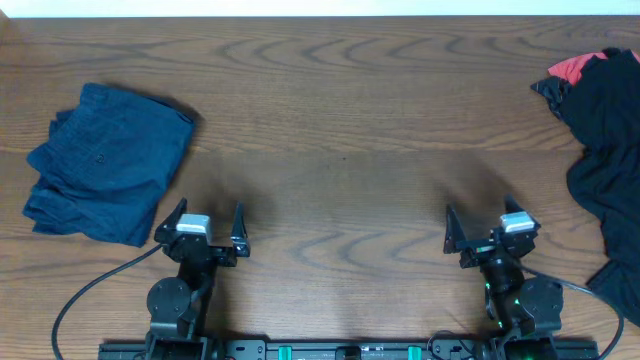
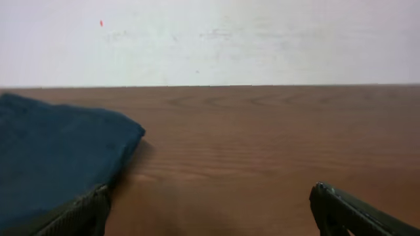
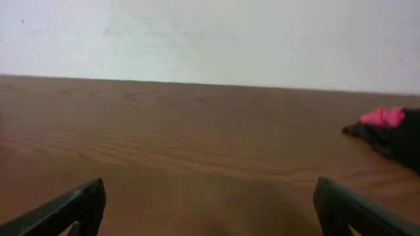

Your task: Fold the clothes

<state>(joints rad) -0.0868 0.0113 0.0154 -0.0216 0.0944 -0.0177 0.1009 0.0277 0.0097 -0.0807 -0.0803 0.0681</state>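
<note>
A: Overhead. The navy garment lies loosely folded and rumpled at the left of the wood-grain counter. The black pile is crumpled at the right edge, with red cloth on top. The left pincer and right pincer are both spread wide and empty.

B: Left wrist. The navy garment is matte with a soft rounded edge, just beside the left finger.

A: Right wrist. The black pile sits far right. My advice is to pinch one loose hem, drag it to bare wood, and flatten it before folding.

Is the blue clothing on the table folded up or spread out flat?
Folded. The blue garment sits as a compact, roughly square bundle with stacked layers showing at its edges, not spread out.
</note>
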